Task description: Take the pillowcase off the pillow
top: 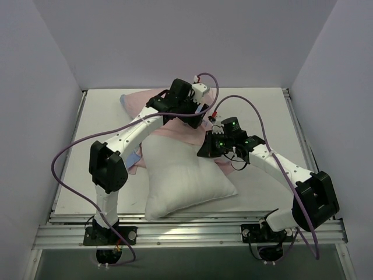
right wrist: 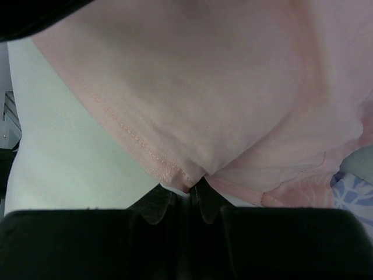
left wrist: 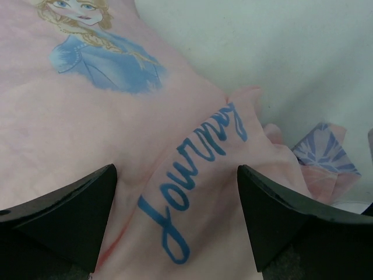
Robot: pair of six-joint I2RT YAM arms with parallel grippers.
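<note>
Two jaws of the right gripper (right wrist: 186, 189) pinch the hem of the pillowcase (right wrist: 204, 87). The left gripper (left wrist: 176, 172) hangs spread wide above its pink fabric.

The pillow (top: 180, 181) blocks near centre; bare table (top: 102, 114) flanks it

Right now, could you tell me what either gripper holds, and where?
Right gripper pinches the thin pink fabric pillowcase by its stitched hem; left gripper holds nothing.

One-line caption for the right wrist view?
Right gripper shut on a hemmed corner of the pink pillowcase.
</note>
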